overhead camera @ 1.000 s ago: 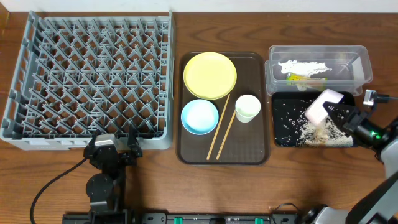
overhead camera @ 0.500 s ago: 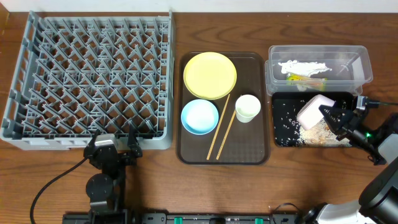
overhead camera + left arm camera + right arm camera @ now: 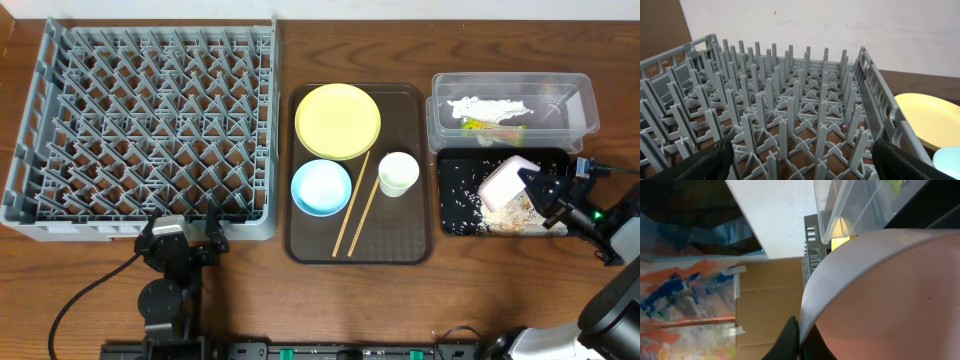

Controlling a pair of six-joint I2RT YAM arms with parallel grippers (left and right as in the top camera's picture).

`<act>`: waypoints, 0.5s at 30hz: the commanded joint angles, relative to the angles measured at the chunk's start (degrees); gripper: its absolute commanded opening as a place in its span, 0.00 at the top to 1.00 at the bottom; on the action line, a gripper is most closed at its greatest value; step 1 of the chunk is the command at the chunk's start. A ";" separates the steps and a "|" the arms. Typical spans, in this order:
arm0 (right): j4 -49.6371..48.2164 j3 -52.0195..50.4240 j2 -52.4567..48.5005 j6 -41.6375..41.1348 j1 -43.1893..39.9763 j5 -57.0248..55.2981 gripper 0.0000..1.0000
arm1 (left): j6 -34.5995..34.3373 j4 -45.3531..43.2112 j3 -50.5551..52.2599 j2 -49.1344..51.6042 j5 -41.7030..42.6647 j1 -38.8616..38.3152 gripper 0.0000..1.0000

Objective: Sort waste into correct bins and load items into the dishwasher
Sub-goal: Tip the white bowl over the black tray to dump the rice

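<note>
My right gripper [image 3: 541,191] is shut on the rim of the white bowl [image 3: 502,183] and holds it tilted over the black tray [image 3: 455,165]. Rice grains [image 3: 518,214] lie piled under the bowl and scattered across the tray. In the right wrist view the fingers [image 3: 791,339] pinch the bowl's rim [image 3: 880,290]. The clear tub [image 3: 512,88] behind holds the white napkin [image 3: 487,106] and the wrapper [image 3: 489,124]. My left gripper [image 3: 183,245] is open and empty at the near edge of the grey rack [image 3: 140,125]; its fingertips [image 3: 704,164] frame the pegs [image 3: 790,120].
The brown tray [image 3: 412,232] holds the yellow plate [image 3: 338,121], light blue bowl [image 3: 321,187], white cup [image 3: 398,173] and chopsticks [image 3: 357,207]. The clear tub [image 3: 865,205] shows above the bowl in the right wrist view. The plate's edge [image 3: 927,115] shows right of the rack.
My right gripper has shifted the white bowl slightly left and toward the near side over the black tray, turning the wrist. The left arm has not moved.
</note>
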State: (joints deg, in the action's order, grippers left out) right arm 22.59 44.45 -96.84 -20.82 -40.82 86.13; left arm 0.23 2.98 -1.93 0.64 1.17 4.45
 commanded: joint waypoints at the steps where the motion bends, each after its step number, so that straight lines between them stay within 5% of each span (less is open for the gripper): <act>1: -1.20 -0.11 0.20 -0.72 -0.33 2.71 0.99 | 0.31 0.98 1.70 -0.31 -0.31 -0.02 0.11; 15: -6.36 -0.11 14.78 5.11 4.07 1.66 0.99 | 0.31 0.98 1.70 -0.31 -0.31 -0.02 0.11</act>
State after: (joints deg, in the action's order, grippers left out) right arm 17.12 44.27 -87.70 -17.41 -37.32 86.78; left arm 0.23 2.98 -1.93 0.64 1.17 4.45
